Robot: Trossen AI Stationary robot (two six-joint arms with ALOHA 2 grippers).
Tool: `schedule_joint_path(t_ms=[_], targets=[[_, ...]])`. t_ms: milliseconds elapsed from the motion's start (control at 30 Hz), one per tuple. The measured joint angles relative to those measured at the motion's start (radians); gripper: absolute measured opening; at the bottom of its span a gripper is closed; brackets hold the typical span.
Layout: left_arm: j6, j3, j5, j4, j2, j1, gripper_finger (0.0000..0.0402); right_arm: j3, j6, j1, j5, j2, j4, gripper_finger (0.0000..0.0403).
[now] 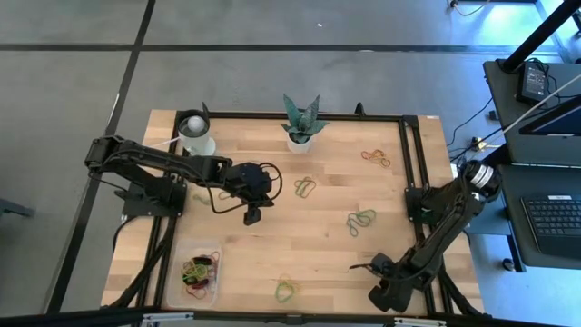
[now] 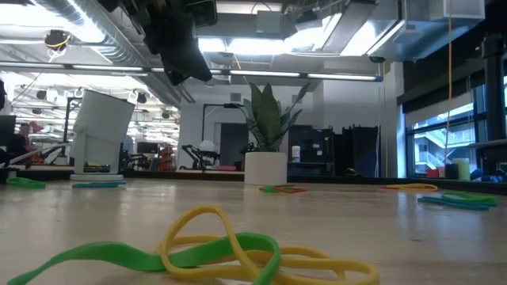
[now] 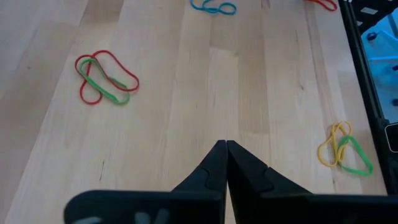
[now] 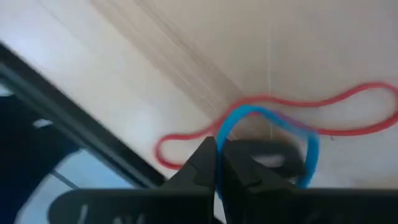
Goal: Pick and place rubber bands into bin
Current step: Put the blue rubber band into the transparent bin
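Because the rubber bands (image 3: 106, 79) are light, limp loops lying flat on the counter (image 1: 327, 245), pinch one strand; the left gripper (image 3: 225, 149) is closed and empty, while the right gripper (image 4: 216, 152) pinches a blue band (image 4: 273, 127).

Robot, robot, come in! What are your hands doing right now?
Left gripper shut, empty, mid-table. Right gripper shut on blue band, near front edge. Bin holds several bands. Nothing blocking.

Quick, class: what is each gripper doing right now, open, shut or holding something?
Left gripper: shut, holding nothing, above the table.
Right gripper: shut, by red and blue rubber bands; whether it grips them cannot be told.
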Motion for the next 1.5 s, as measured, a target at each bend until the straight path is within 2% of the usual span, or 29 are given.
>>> schedule_joint_path(t_ms=[133, 333, 400, 500, 700, 800, 967, 1067, 1167, 1333, 1500], targets=[[0.0, 0.0, 0.0, 0.004, 0.0, 0.0, 0.0002, 0.001, 0.007, 0.0, 0.038, -0.086, -0.055, 0.0005], [0.0, 0.0, -0.012, 0.06, 0.0, 0.0, 0.0002, 0.001, 0.026, 0.008, 0.04, -0.217, -0.277, 0.0003], [0.0, 0.0, -0.019, 0.092, 0.0, 0.0, 0.0002, 0.0, 0.029, 0.009, 0.072, -0.259, -0.334, 0.0004], [0.0, 0.0, -0.019, 0.17, 0.0, 0.0, 0.0007, 0.0, 0.006, 0.007, 0.202, -0.322, -0.39, 0.0004], [0.048, 0.0, -0.025, 0.398, 0.0, 0.0, 0.0053, 0.0, -0.11, -0.088, 0.592, -0.468, -0.45, 0.0002], [0.109, 0.0, -0.03, 0.547, 0.0, -0.008, 0.009, 0.0, -0.266, -0.179, 0.668, -0.538, -0.403, 0.0002], [0.175, 0.0, -0.094, 0.753, 0.0, -0.025, 0.0161, 0.0, -0.68, -0.336, 0.668, -0.605, -0.179, 0.0002], [0.217, 0.026, -0.179, 0.775, 0.003, -0.037, 0.02, 0.0, -0.906, -0.416, 0.658, -0.624, -0.035, 0.0002], [0.27, 0.099, -0.209, 0.776, 0.034, -0.053, 0.023, 0.0, -1.094, -0.5, 0.595, -0.633, 0.093, 0.0002], [0.345, 0.268, -0.209, 0.721, 0.145, -0.07, 0.0246, 0.0, -1.32, -0.625, 0.424, -0.635, 0.306, 0.0002], [0.358, 0.43, -0.207, 0.617, 0.27, -0.074, 0.0246, 0.0, -1.441, -0.699, 0.274, -0.637, 0.471, 0.0002]])
